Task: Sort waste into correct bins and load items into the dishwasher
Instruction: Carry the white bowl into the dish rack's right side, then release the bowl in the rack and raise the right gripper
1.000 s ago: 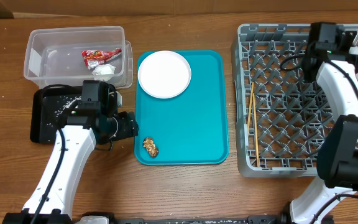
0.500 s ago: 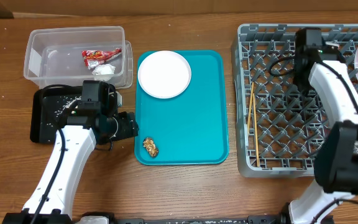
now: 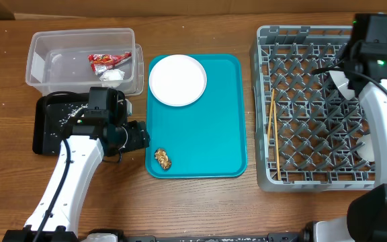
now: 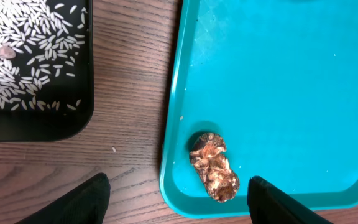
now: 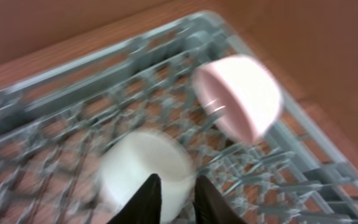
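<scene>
**On teal tray (image 3: 207, 134): two things left**

Wrapper (image 3: 105, 61) and tissue (image 3: 113, 75) are binned in the tub (image 3: 79, 31), rice (image 4: 23, 56) in the black tray (image 3: 46, 141). Chopsticks (image 3: 271, 121) and bowls (image 5: 145, 168) are held in the rack (image 3: 301, 154). Plate (image 3: 177, 80) at 11 o'clock and lump (image 4: 213, 167) at 7 remain. Left jaws are spread; right jaws are nearly shut.

Upper left of frame, you have the tub (image 3: 79, 33), with wrapper (image 3: 106, 60) and tissue (image 3: 113, 75) inside. Just below it: shallow tray (image 3: 46, 141) holding rice (image 4: 23, 56). Centre: serving tray (image 3: 213, 121), plate (image 3: 177, 80) at its upper left, food lump (image 3: 162, 158) at its lower left. Right: dish rack (image 3: 301, 87), chopsticks (image 3: 271, 121) along its left side.
</scene>
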Available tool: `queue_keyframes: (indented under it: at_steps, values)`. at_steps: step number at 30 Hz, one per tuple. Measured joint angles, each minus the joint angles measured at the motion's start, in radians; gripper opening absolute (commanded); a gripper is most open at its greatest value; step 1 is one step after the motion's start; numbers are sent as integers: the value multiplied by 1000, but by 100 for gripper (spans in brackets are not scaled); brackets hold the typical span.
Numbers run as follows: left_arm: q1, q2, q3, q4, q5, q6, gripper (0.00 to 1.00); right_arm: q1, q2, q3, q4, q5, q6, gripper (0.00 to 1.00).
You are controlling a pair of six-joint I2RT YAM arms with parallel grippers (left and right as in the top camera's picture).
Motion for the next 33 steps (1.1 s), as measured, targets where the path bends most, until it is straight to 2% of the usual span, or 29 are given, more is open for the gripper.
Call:
queue_keyframes:
  at_steps: [1, 3, 5, 9, 18, 21, 25, 33]
  values:
    - [0, 0, 0, 0, 0, 0, 73, -28, 0, 0, 5, 16, 1, 19]
    - [0, 0, 0, 0, 0, 0, 74, -83, 0, 0, 5, 14, 0, 42]
    - [0, 0, 0, 3, 0, 0, 74, -169, 5, 0, 7, -6, -1, 47]
    - [0, 0, 0, 3, 0, 0, 74, -247, 37, 0, 57, -18, -27, 49]
    - [0, 0, 0, 2, 0, 0, 75, -251, 163, 0, 156, 18, -56, 54]
    - [0, 0, 0, 2, 0, 0, 75, -251, 168, 0, 182, -31, -61, 54]
    - [0, 0, 0, 2, 0, 0, 75, -251, 201, 0, 188, -158, -76, 60]
    - [0, 0, 0, -5, 0, 0, 75, -257, 243, 1, 190, -188, -79, 67]
